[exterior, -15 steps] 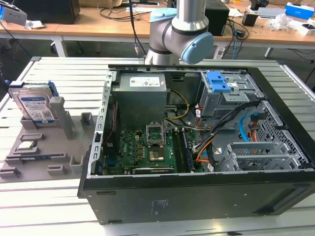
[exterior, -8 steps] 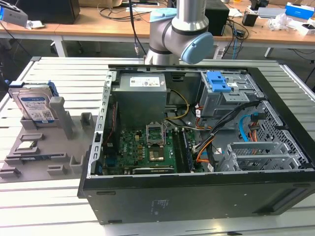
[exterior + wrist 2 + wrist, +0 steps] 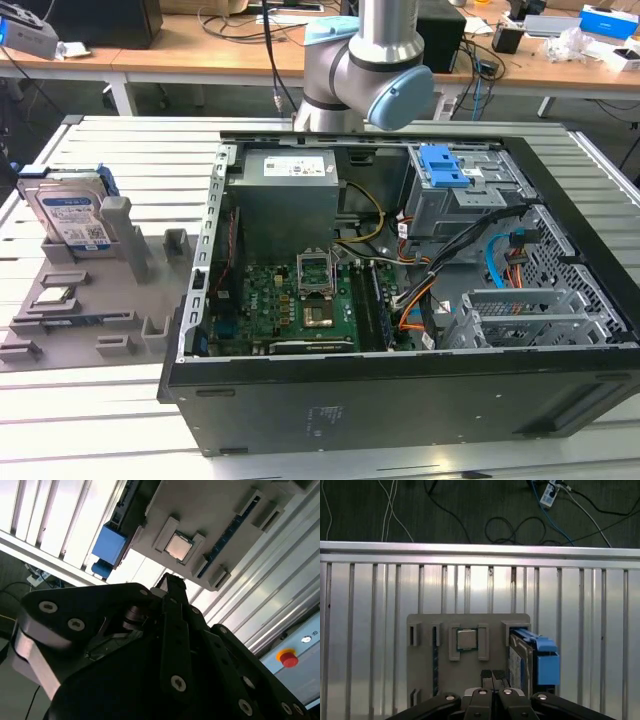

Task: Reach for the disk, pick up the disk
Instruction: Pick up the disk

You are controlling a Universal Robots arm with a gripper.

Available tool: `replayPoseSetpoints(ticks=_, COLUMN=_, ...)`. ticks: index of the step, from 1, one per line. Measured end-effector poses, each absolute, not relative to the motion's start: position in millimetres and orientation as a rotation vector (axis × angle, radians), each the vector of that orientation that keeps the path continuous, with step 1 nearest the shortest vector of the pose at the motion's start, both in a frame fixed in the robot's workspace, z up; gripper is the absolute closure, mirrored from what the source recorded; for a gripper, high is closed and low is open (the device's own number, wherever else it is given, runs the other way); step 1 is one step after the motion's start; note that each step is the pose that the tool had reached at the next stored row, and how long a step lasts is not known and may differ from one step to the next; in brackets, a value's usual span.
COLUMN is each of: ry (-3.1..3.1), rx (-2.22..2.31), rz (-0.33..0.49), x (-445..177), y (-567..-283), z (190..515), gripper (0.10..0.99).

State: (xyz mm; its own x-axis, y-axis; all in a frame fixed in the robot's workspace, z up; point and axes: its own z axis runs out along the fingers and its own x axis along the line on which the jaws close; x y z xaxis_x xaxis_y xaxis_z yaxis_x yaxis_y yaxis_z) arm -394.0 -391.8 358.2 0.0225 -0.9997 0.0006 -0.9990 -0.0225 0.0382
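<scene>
Tool (image 3: pixel 492 673) is seen with fingers together, nothing gripped. Hard drive (image 3: pixel 520 660) is stood upright in grey holder (image 3: pixel 470 621), just beside tool, untouched. Fingers are best parted to straddle its flat faces.

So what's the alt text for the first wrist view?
The disk, silver with a blue frame, stands on edge in a grey holder on a slatted metal table, beside a small square chip. The black pincer, closed and empty, is close by.

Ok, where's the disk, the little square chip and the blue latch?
disk (image 3: pixel 72 215): exterior view, on its printed label.
chip (image 3: pixel 466 640): first wrist view, middle of its silver top.
blue latch (image 3: pixel 446 165): exterior view, on its top face.
</scene>
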Motion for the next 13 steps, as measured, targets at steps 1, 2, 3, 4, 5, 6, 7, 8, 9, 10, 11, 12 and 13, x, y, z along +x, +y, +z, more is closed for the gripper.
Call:
replayPoseSetpoints(ticks=1, ry=-2.177, rx=2.226, rz=-0.041, x=-394.0, y=-391.8, z=358.1, gripper=0.98)
replayPoseSetpoints(ticks=2, ry=-2.177, rx=2.226, rz=-0.041, x=-394.0, y=-391.8, z=358.1, gripper=0.98)
replayPoseSetpoints(ticks=3, ry=-2.177, rx=2.226, rz=-0.041, x=-394.0, y=-391.8, z=358.1, gripper=0.98)
replayPoseSetpoints(ticks=4, ry=-2.177, rx=2.226, rz=-0.041, x=-394.0, y=-391.8, z=358.1, gripper=0.98)
replayPoseSetpoints(ticks=5, ry=-2.177, rx=2.226, rz=-0.041, x=-394.0, y=-391.8, z=358.1, gripper=0.918)
replayPoseSetpoints(ticks=6, ry=-2.177, rx=2.226, rz=-0.041, x=-394.0, y=-391.8, z=358.1, gripper=0.792)
replayPoseSetpoints(ticks=7, ry=-2.178, rx=2.225, rz=-0.041, x=-394.1, y=-391.8, z=358.1, gripper=0.729)
replayPoseSetpoints(ticks=8, ry=-2.178, rx=2.225, rz=-0.041, x=-394.0, y=-391.9, z=358.1, gripper=0.671)
replayPoseSetpoints(ticks=9, ry=-2.178, rx=2.225, rz=-0.041, x=-394.0, y=-391.9, z=358.1, gripper=0.608)
replayPoseSetpoints(ticks=10, ry=-2.178, rx=2.225, rz=-0.041, x=-394.0, y=-391.8, z=358.2, gripper=0.541)
replayPoseSetpoints(ticks=11, ry=-2.178, rx=2.225, rz=-0.041, x=-394.0, y=-391.8, z=358.1, gripper=0.541)
replayPoseSetpoints(ticks=12, ry=-2.178, rx=2.225, rz=-0.041, x=-394.0, y=-391.8, z=358.1, gripper=0.541)
replayPoseSetpoints(ticks=13, ry=-2.178, rx=2.225, rz=-0.041, x=-394.0, y=-391.8, z=358.1, gripper=0.541)
